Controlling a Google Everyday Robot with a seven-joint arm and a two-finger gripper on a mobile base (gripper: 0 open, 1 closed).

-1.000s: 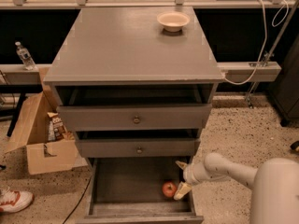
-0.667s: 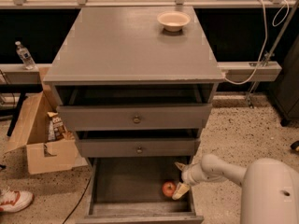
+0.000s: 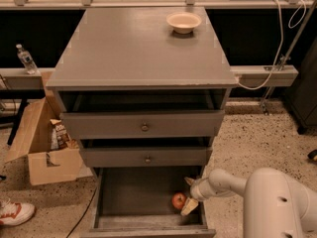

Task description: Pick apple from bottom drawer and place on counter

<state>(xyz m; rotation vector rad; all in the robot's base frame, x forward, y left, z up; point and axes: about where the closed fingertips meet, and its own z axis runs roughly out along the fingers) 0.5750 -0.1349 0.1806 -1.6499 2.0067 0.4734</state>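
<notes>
The small red apple (image 3: 179,200) lies on the floor of the open bottom drawer (image 3: 133,197), near its right side. My gripper (image 3: 189,195) reaches into the drawer from the right, right beside the apple, with one cream fingertip (image 3: 189,207) just to the apple's right and the other up near the drawer above. The fingers are spread and hold nothing. The grey counter (image 3: 133,48) forms the cabinet's top.
A cream shallow bowl (image 3: 184,22) stands at the counter's back right. Two upper drawers (image 3: 143,125) with round knobs are partly pulled out above the bottom one. An open cardboard box (image 3: 42,143) stands left of the cabinet, a water bottle (image 3: 25,58) on the ledge behind.
My arm has moved down, bringing the gripper closer against the apple. The apple has not moved.
</notes>
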